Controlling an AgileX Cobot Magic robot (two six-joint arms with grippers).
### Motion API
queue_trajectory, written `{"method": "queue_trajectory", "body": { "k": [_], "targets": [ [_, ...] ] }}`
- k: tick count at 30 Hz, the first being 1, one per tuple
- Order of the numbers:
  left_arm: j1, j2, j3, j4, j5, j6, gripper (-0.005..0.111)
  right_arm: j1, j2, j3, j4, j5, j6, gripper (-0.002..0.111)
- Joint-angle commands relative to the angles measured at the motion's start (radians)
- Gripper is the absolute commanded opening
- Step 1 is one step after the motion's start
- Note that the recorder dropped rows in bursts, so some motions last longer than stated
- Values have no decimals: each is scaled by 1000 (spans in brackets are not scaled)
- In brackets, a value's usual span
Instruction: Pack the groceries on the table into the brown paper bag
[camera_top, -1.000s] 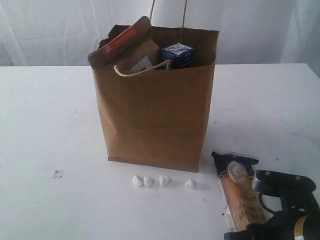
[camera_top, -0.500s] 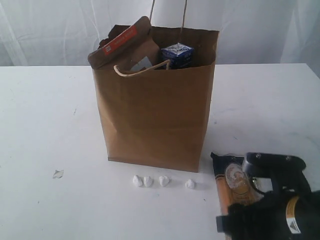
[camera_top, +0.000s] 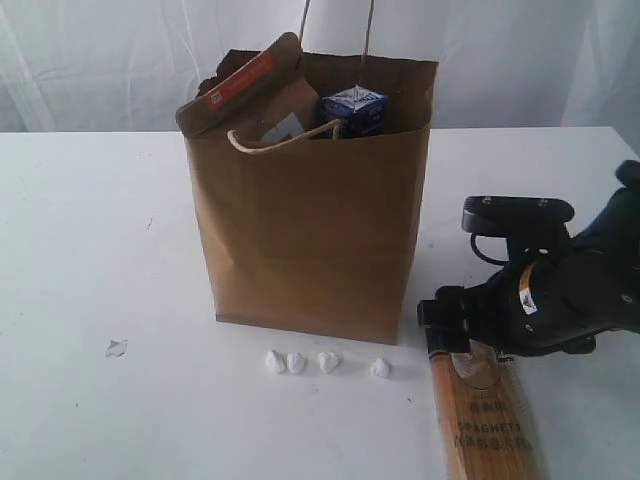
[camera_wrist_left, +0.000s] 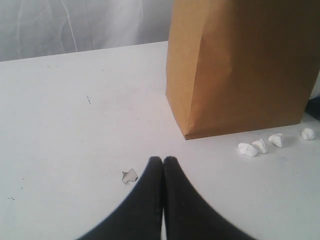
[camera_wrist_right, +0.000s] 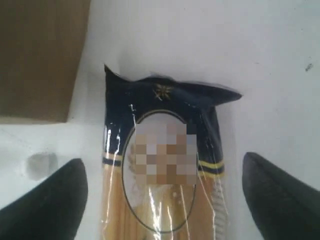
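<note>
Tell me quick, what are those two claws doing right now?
Left gripper: closed, holding nothing.
Right gripper: open, straddling the spaghetti packet without gripping it.

The exterior camera faces the brown paper bag (camera_top: 310, 230) from the near side, slightly raised; the left wrist camera, low at near left, shares its base and white crumbs (camera_wrist_left: 260, 146); the right one looks down close on the spaghetti packet (camera_wrist_right: 160, 165), perhaps catching one crumb.

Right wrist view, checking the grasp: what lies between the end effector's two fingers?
The spaghetti packet, flat on the table, clear of both fingers; the right wrist view shows it.
</note>
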Motion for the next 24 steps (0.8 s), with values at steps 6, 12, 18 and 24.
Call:
{"method": "queue_trajectory", "body": {
  "k": [6, 12, 18, 24],
  "targets": [
    [3, -5, 3, -10, -3, -1, 0, -8, 156, -70, -23, -17, -33, 78],
    [3, -5, 3, -10, -3, -1, 0, -32, 226, -74, -26, -70, -36, 78],
    [3, -5, 3, -10, -3, -1, 0, -36, 282, -74, 8, -103, -36, 71],
    [3, -5, 3, -10, -3, -1, 0, -36, 274, -74, 19, -88, -36, 0]
  ]
}}
